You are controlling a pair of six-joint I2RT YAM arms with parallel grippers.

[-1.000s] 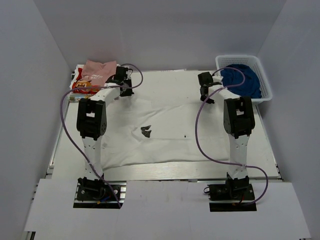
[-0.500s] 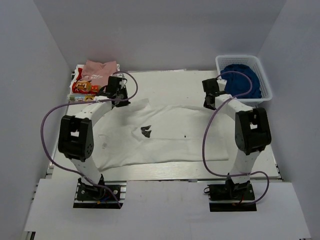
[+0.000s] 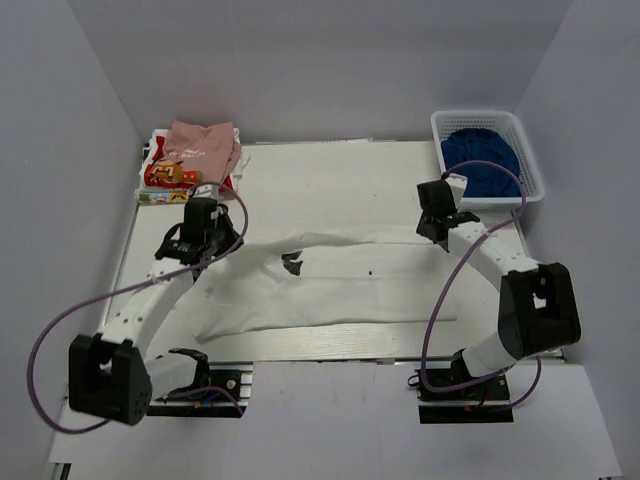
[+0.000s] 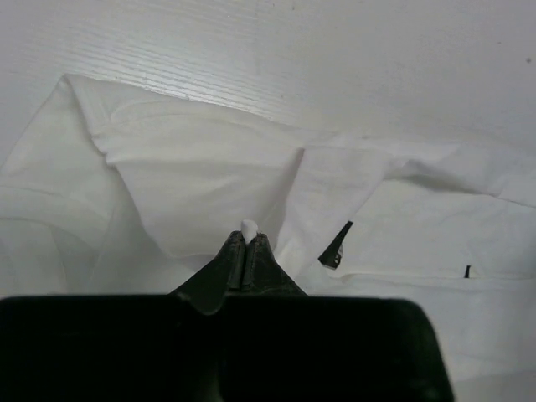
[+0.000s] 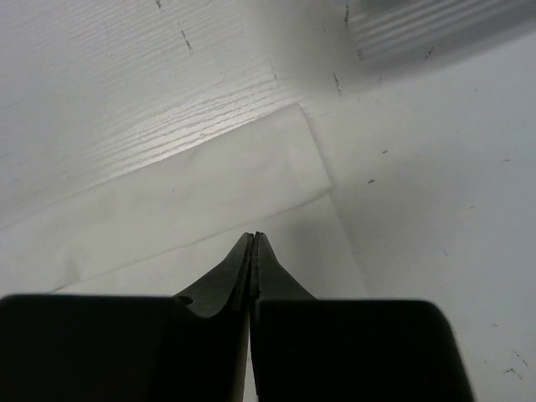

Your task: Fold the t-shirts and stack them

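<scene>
My left end effector (image 4: 248, 238) is pinched shut on a nub of the white t-shirt (image 3: 340, 290), at its far-left edge. The shirt lies long-ways across the bench (image 3: 330, 170), its body and near hem on the base side of both grips. My right end effector (image 5: 254, 241) is pressed together at the far-right edge; whether cloth is caught there I cannot tell. I judge the fold must travel toward my bases.

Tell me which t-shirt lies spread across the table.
The large white t-shirt; the pink t-shirt and the red-yellow printed one sit stacked in the far left corner of the table.
</scene>
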